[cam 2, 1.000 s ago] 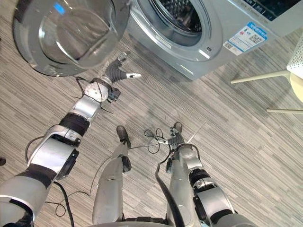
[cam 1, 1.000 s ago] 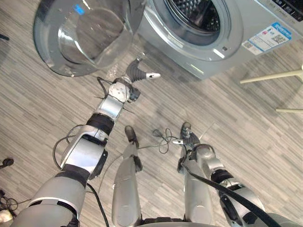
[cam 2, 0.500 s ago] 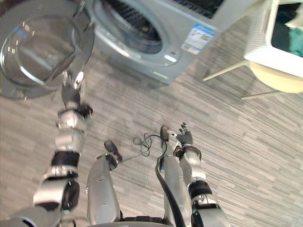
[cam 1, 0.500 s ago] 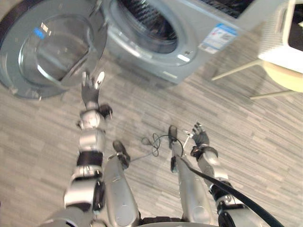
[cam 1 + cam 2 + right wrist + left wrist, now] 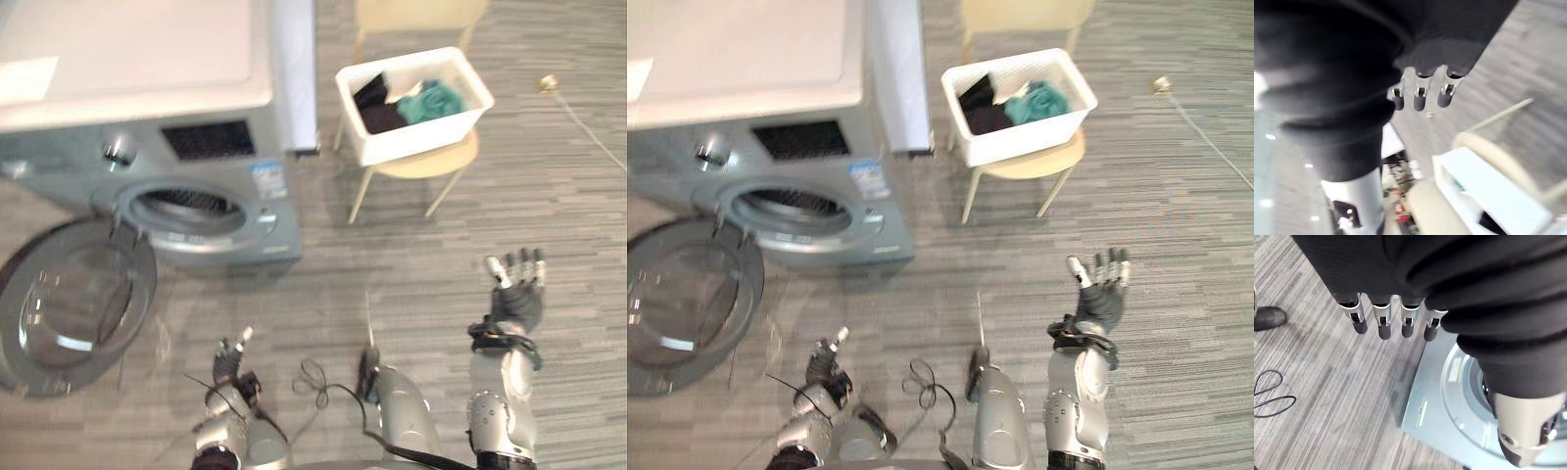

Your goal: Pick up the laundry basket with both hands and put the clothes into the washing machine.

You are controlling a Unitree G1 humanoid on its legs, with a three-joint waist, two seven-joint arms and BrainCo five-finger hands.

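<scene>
A silver-grey front-loading washing machine (image 5: 147, 117) stands on a grey striped floor (image 5: 421, 255), at the far left of the robot's view. Its round glass door (image 5: 73, 304) hangs wide open, swung out to the robot's left, and the dark drum opening (image 5: 191, 204) is exposed.

Just to the right of the machine, a white laundry basket (image 5: 421, 137) sits on a pale wooden chair (image 5: 421, 164). The clothes (image 5: 431, 101) lie inside the basket: a teal piece beside dark ones.

The right robot hand (image 5: 516, 289) is raised over bare floor on the robot's right, nearer the robot than the chair and well apart from the basket. Its fingers are straight and spread, and it holds nothing.

The left robot hand (image 5: 230, 364) is low and close to the robot, near the open door. Seen from its own wrist, its fingers (image 5: 1383, 325) are straight in a row with nothing between them, and the machine's front lies past them.
</scene>
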